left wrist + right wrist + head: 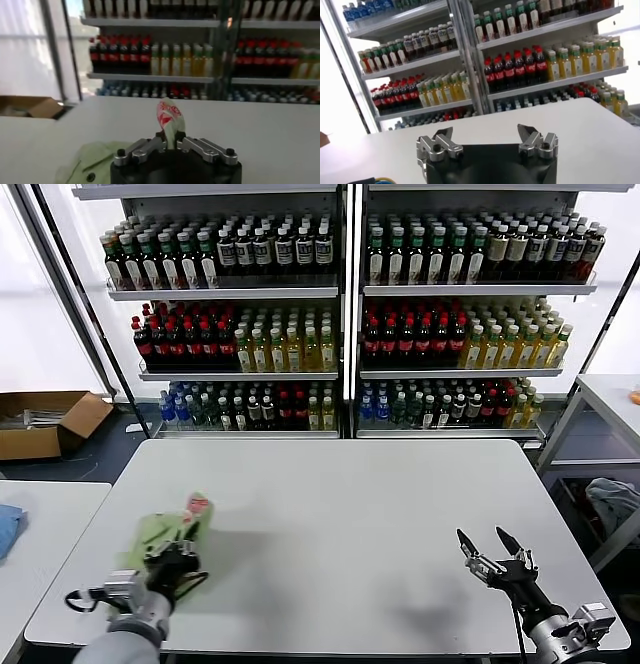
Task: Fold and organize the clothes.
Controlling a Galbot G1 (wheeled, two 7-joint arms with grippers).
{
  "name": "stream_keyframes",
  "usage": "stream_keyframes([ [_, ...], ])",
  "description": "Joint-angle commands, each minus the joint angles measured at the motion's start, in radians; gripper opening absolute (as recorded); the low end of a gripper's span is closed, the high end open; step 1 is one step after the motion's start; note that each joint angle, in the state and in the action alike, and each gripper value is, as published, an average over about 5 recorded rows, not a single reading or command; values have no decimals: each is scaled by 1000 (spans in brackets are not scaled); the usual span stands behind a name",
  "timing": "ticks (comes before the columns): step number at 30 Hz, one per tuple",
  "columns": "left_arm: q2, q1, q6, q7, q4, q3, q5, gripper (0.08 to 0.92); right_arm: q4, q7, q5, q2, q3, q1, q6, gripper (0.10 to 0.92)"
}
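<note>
A light green shirt [163,530] lies bunched at the front left of the white table [340,514], with a red-and-white print patch [196,506] turned up at its far end. My left gripper [172,556] is shut on a fold of the shirt. In the left wrist view the pinched green fabric [172,131] rises between the fingers, the print [168,114] above them, and more shirt with a dark button [90,176] lies beside. My right gripper [490,550] is open and empty above the table's front right; it also shows in the right wrist view [486,138].
Shelves of bottled drinks [340,314] stand behind the table. A cardboard box [45,422] sits on the floor at far left. A second table [40,514] adjoins on the left with a blue item [8,527]. Another table [610,399] and a bin of cloth [615,502] stand at right.
</note>
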Motion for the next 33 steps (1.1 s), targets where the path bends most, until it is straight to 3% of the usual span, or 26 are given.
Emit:
stream_keyframes([
  [1,-71,-113,7,-95,-31,268,-183,144,35,7,-19,16,-3,-14,-8,823],
  [10,-96,-133,-13,-114,-40,308,-341,183,85,37,-73,41,-58,-29,-37,823],
  [17,-75,-106,-49,-31,-73,251,-332,382,100,76,-101,24,-164,15,-78,823],
  [23,-28,-87,-47,49,-89,84,-307,556,66,127,-102,-9,-349,121,-141,823],
  [27,-5,-56,-56,85,-85,-26,-248,668,-14,168,-114,-3,-549,232,-174,823],
  [33,-28,15,-67,89,-108,-93,-212,808,-176,182,-177,43,-726,375,-211,823],
])
